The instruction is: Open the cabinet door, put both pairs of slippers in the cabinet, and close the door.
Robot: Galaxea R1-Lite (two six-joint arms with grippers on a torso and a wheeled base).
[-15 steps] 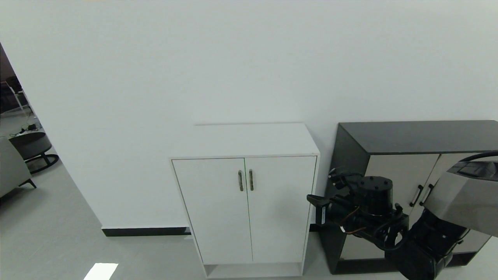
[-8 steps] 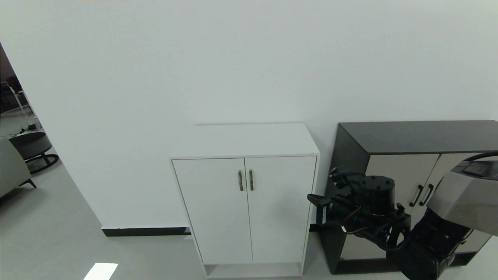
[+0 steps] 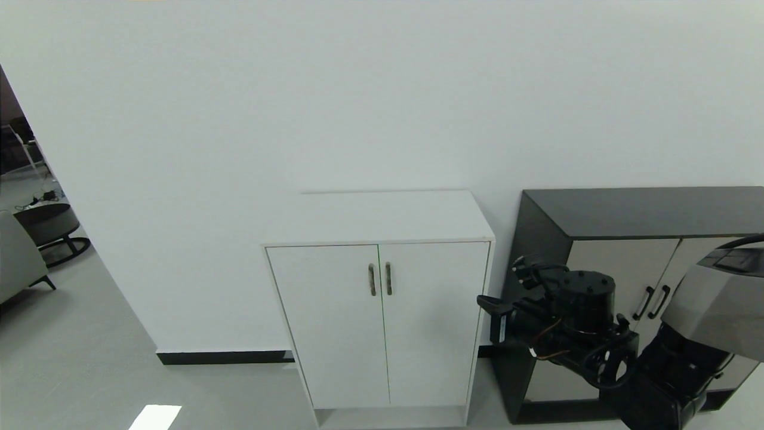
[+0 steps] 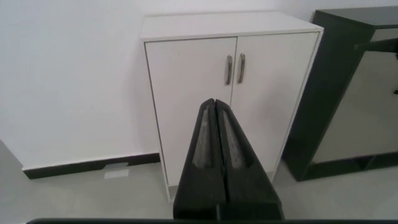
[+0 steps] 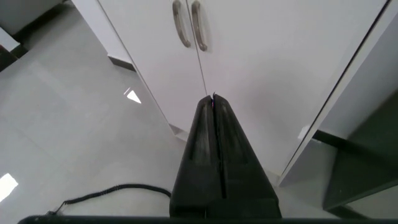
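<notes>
- Standing at the lower centre of the head view, the white cabinet [image 3: 379,322] has both doors flush shut. Its two slim handles [image 3: 380,279] sit side by side at the centre seam, so a grasp that catches both at once would lock one door against the other.
- Each door probably hinges at its outer edge, though the hinges are hidden. A straight pull instead of an arc could slip off the handle or strain it.
- The right end effector [image 5: 213,99] has its fingers pressed together with nothing between them, and it points at the seam below the handles. Driven forward like that, it would butt the door panel rather than grip a handle; it must spread first.
- The right arm lies at the lower right of the head view, in front of the black cabinet, its gripper reaching to the white cabinet's right edge. A right door swinging out could strike the arm, and the arm could scrape the black cabinet's glossy doors.
- The left end effector [image 4: 215,102] is likewise closed and empty, facing the cabinet front from well apart. If both arms close on the seam together, they could collide.
</notes>
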